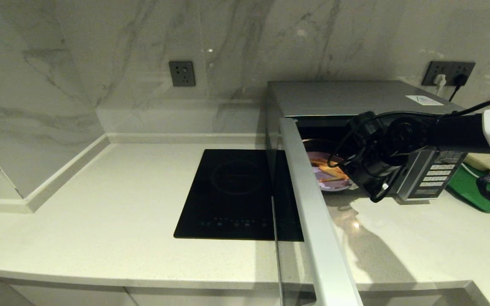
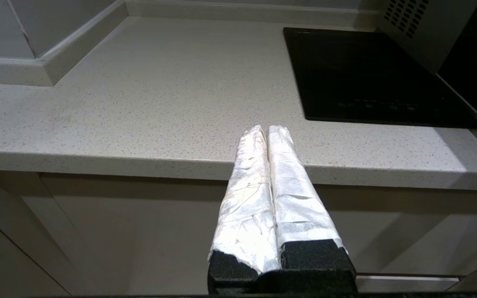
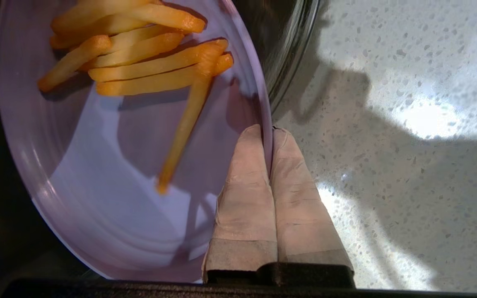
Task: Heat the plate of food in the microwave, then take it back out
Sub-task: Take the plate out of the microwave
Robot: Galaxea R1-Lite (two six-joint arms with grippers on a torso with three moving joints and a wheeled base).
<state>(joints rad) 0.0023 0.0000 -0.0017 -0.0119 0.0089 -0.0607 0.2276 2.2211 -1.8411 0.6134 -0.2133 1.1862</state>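
Observation:
The lavender plate of food [image 3: 97, 194] carries several orange-yellow fries [image 3: 147, 66]. It sits at the mouth of the microwave [image 1: 355, 100], still inside it, as the head view shows the plate [image 1: 334, 183]. My right gripper [image 3: 268, 133] is shut on the plate's rim, one finger inside and one outside; in the head view the right gripper [image 1: 357, 178] is at the oven opening. The microwave door [image 1: 313, 212] stands wide open toward me. My left gripper [image 2: 266, 131] is shut and empty, raised in front of the counter edge, out of the head view.
A black induction hob [image 1: 236, 193] lies left of the open door. A green tray [image 1: 474, 187] sits right of the microwave's button panel [image 1: 434, 176]. The glass turntable [image 3: 292, 54] shows beside the plate. The pale counter [image 1: 79, 212] stretches to the left wall.

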